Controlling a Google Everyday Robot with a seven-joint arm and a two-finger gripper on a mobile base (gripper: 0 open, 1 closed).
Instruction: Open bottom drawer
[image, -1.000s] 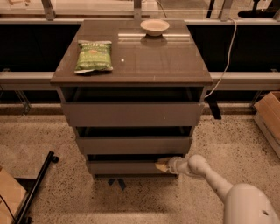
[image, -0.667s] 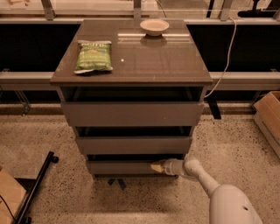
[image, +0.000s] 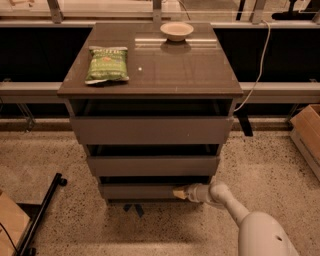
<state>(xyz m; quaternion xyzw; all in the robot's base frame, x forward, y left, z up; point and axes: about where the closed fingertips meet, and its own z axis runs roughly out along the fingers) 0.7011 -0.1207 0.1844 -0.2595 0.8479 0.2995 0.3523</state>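
The bottom drawer (image: 140, 190) is the lowest and narrowest grey-brown front of the cabinet (image: 150, 70), with a dark gap above it. My gripper (image: 176, 192) reaches in from the lower right on a white arm. Its tan fingertips sit against the right part of the bottom drawer's front, just under the dark gap. The middle drawer (image: 152, 165) and the top drawer (image: 150, 130) are stacked above.
A green snack bag (image: 107, 63) and a small pale bowl (image: 176, 30) lie on the cabinet top. A cardboard box (image: 307, 135) stands at the right, a black stand leg (image: 42, 215) at the lower left, and a white cable (image: 257, 65) hangs at the right.
My gripper has moved a little to the left along the bottom drawer's front. The arm has shifted with it. The drawers look the same.
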